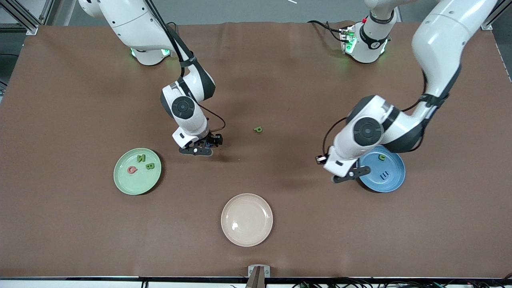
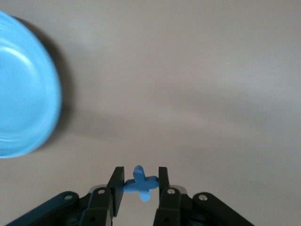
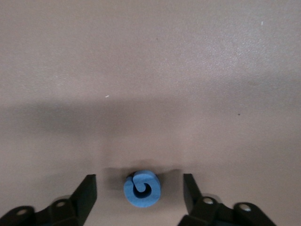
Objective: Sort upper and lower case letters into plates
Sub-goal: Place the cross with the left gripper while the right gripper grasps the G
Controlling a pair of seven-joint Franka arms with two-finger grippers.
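Observation:
My left gripper (image 2: 140, 173) is shut on a small blue cross-shaped letter (image 2: 141, 183). It holds the letter over the bare table just beside the sky blue plate (image 1: 394, 180), which also shows in the left wrist view (image 2: 23, 94). In the front view the left gripper (image 1: 345, 177) is at that plate's rim. My right gripper (image 3: 138, 181) is open and low at the table, with a round blue letter (image 3: 142, 189) lying between its fingers. In the front view the right gripper (image 1: 201, 150) is beside the mint green plate (image 1: 128, 184). A green letter (image 1: 258, 129) lies loose mid-table.
The green plate holds two green letters (image 1: 145, 162) and a pink one (image 1: 132, 170). The blue plate holds a green letter (image 1: 382, 157) and a blue one (image 1: 385, 175). A cream-beige plate (image 1: 247, 219) lies nearer the front camera, mid-table.

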